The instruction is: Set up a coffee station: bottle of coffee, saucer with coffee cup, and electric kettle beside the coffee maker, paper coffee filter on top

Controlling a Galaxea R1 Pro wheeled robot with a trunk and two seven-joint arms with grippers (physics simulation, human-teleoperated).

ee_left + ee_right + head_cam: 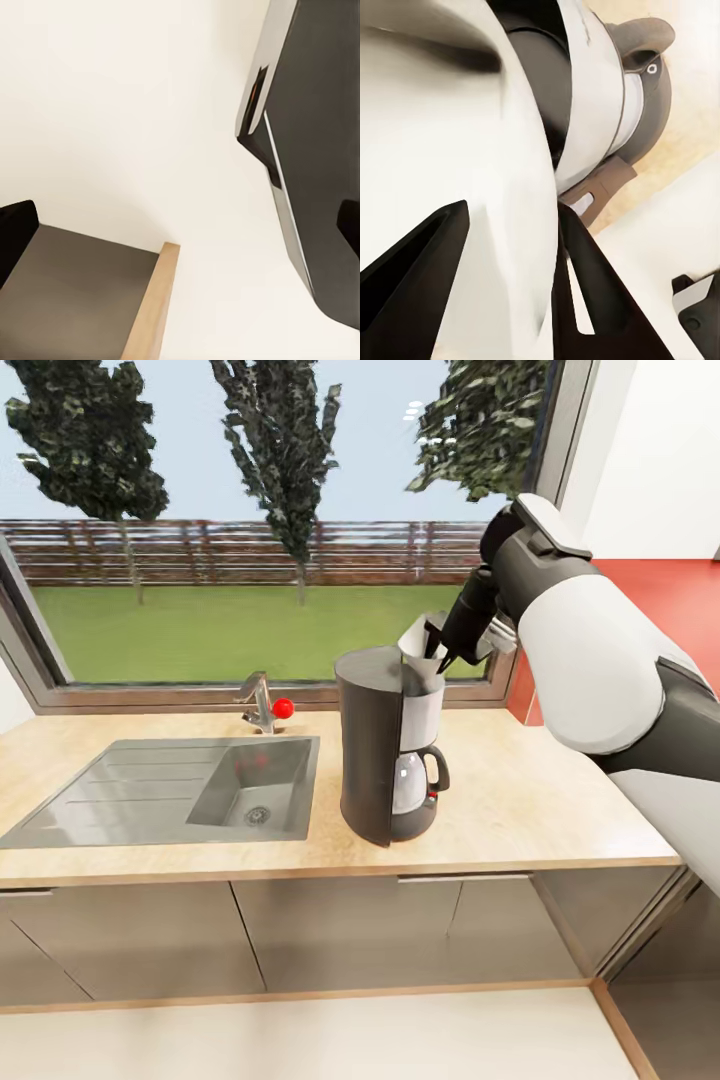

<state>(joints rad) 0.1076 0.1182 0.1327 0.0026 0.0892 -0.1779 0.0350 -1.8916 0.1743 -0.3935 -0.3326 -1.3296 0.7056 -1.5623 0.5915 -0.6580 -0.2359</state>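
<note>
Head view, and the right arm sweeps in from the right edge of the frame, elbow high, forearm angled down and leftward so the right gripper hangs right over the top of the coffee maker. Pinched in it is the paper coffee filter, a white cone held tilted just above the machine's white basket, at centre frame.

Right wrist view confirms it: two black fingers are clamped on the filter's white paper, one either side, with the machine's round top and carafe handle directly beyond.

One coffee maker stands upright on the kitchen countertop, just right of the steel sink. Its glass carafe sits in the lower bay; whether it holds anything, I can't tell. The sink basin looks bare down to the drain, and one tap with a red knob stands behind it.

Left wrist view catches dark finger edges at the frame sides, well apart, over pale floor and a wood-edged cabinet corner.
</note>
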